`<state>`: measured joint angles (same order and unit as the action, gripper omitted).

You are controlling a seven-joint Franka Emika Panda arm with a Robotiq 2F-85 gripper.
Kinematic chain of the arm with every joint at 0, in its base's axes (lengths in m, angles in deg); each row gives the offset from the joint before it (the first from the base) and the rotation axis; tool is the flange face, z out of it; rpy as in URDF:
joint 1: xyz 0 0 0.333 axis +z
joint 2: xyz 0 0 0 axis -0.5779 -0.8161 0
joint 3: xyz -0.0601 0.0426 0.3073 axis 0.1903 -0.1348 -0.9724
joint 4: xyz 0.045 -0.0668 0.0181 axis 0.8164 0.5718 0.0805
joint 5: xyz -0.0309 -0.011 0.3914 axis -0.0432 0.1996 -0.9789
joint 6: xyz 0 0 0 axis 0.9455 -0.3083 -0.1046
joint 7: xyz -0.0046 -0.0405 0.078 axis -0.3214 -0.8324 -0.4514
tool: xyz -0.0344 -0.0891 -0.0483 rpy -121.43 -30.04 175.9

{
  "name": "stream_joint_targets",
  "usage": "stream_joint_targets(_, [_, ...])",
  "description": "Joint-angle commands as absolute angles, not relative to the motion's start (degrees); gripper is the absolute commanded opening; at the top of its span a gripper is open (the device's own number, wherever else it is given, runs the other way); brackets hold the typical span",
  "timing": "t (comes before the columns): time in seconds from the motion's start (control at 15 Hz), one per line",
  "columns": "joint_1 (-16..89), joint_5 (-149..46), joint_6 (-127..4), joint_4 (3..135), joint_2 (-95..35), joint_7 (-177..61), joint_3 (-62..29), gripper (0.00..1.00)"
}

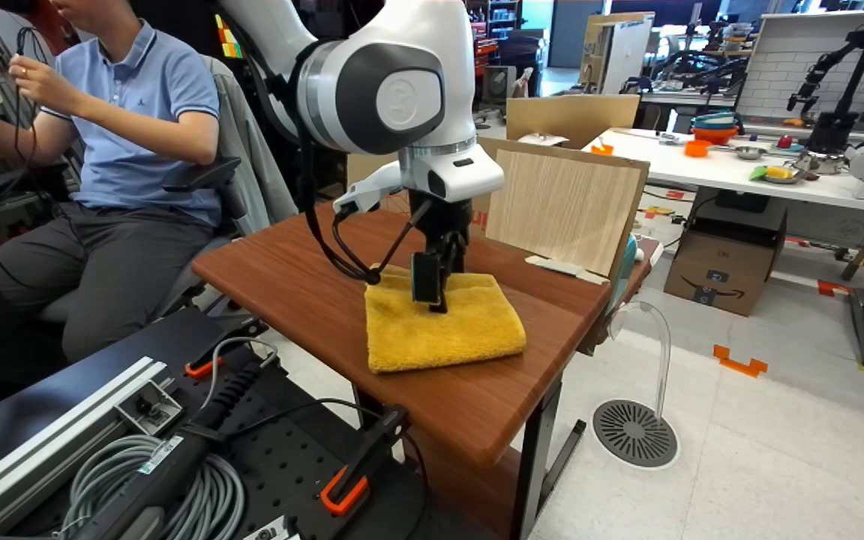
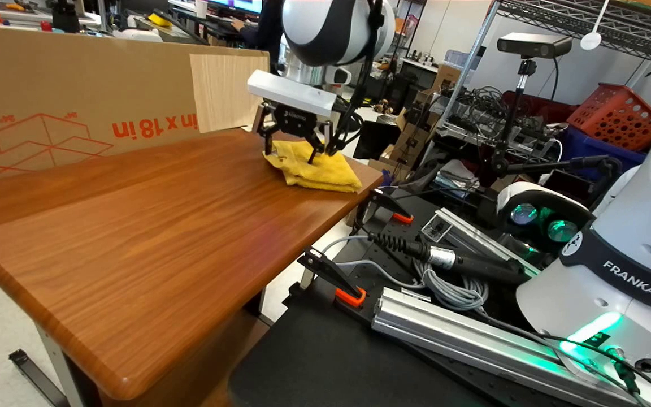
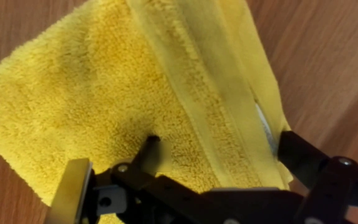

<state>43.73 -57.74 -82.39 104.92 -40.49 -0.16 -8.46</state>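
Note:
A folded yellow towel lies on the brown wooden table, under my gripper. In the wrist view the gripper stands open, its dark fingers spread wide. One of its fingertips is over the fluffy middle of the towel; it looks pressed to the pile or just above it. The opposite finger stands at the towel's hemmed edge, where a thin white strip shows between the layers. Whether that finger touches the cloth I cannot tell. The towel spans the gap without being pinched.
A cardboard sheet stands along one table side, with a pale wood-grain panel against it. Black clamps with orange pads and coiled grey cable sit on the dark bench beside the table. A seated person is close by.

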Motion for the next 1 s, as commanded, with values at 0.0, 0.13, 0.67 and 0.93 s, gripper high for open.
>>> stream_joint_targets(0.0, [45.95,-56.87,-82.01,103.71,-40.20,1.97,-9.35,1.00])
stream_joint_targets(0.13, [47.93,-56.39,-82.90,103.89,-39.85,2.34,-10.14,1.00])
stream_joint_targets(0.67, [58.37,-49.84,-87.98,108.58,-40.25,4.44,-11.67,1.00])
stream_joint_targets(0.93, [65.17,-43.33,-92.04,109.15,-41.07,8.95,-9.44,1.00])
